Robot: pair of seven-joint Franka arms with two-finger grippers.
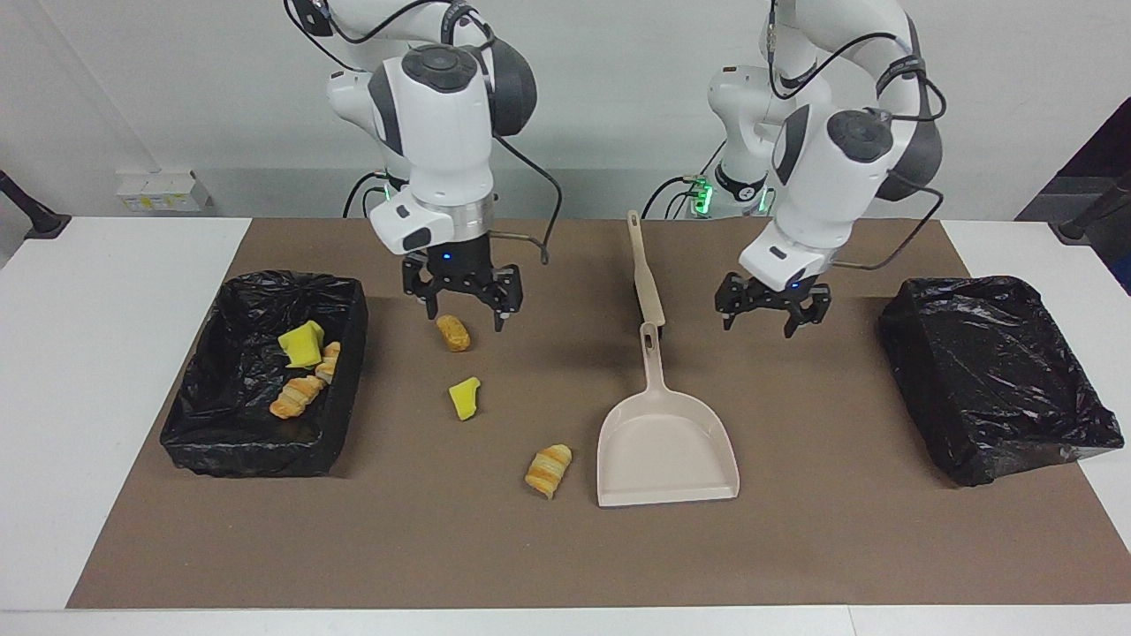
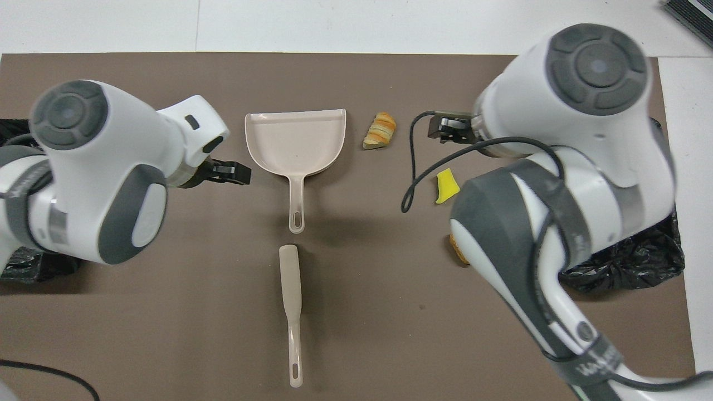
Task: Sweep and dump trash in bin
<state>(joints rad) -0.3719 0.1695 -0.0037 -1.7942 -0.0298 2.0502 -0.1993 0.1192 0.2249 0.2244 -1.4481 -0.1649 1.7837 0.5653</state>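
Brown matting covers the table (image 1: 795,548) under both my claws. My right claw (image 1: 461,296) hangs with its fingers spread wide and nothing in them, over the mat just beyond the yellow sponge chunk. My left claw (image 1: 774,305) is spread wide too and holds nothing; it is over bare mat between the dustpan (image 1: 664,442) and the bin (image 1: 994,375) at the left arm's end of the table.

The dustpan lies flat in the middle of the mat, its handle pointing toward me. The brush (image 1: 645,269) lies nearer to me, in line with that handle, its tip just beside the handle's end.

Three scraps of trash lie loose on the mat, toward the right arm's end: the nugget nearest me, a yellow sponge chunk (image 1: 465,397) farther out, and a striped croissant piece (image 1: 549,469) farthest, just beside the dustpan's open edge but not touching it.

More trash sits in the bin (image 1: 199,433) at the right arm's end: a yellow sponge (image 1: 301,344) and pale striped bread lumps (image 1: 299,395). Both bins are lined with black plastic.
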